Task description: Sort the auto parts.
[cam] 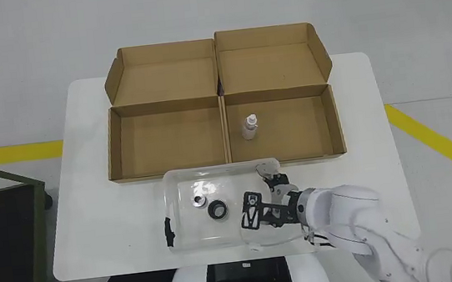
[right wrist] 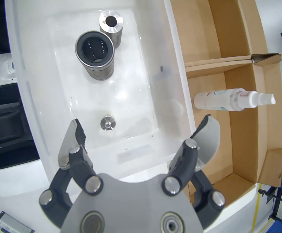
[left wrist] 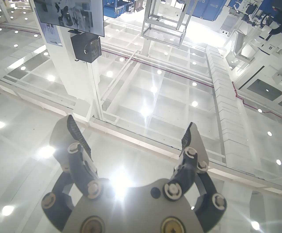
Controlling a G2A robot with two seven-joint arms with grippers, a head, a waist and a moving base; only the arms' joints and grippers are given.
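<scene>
Right wrist view has the right gripper [right wrist: 142, 121] spread wide with nothing between its fingers, hanging over one end of the clear bin [right wrist: 176, 66]. Just beyond its fingertips a small cone-shaped metal part [right wrist: 108, 124] sits on the bin floor. Farther along the bin stand the dark bearing [right wrist: 95, 57] and, close against it, the smaller steel sleeve [right wrist: 111, 26], both on end with their bores up.

In the top view the bin lies at lower centre of the frame on the white table [cam: 110, 230], just in front of two open cardboard boxes set side by side. A white spray bottle [cam: 248, 127] stands in the right-hand box [cam: 300, 128], near the wall it shares with the left-hand box [cam: 167, 139].

The left gripper [left wrist: 130, 121] points up at a ceiling [left wrist: 154, 77], its fingers wide apart and holding nothing.
</scene>
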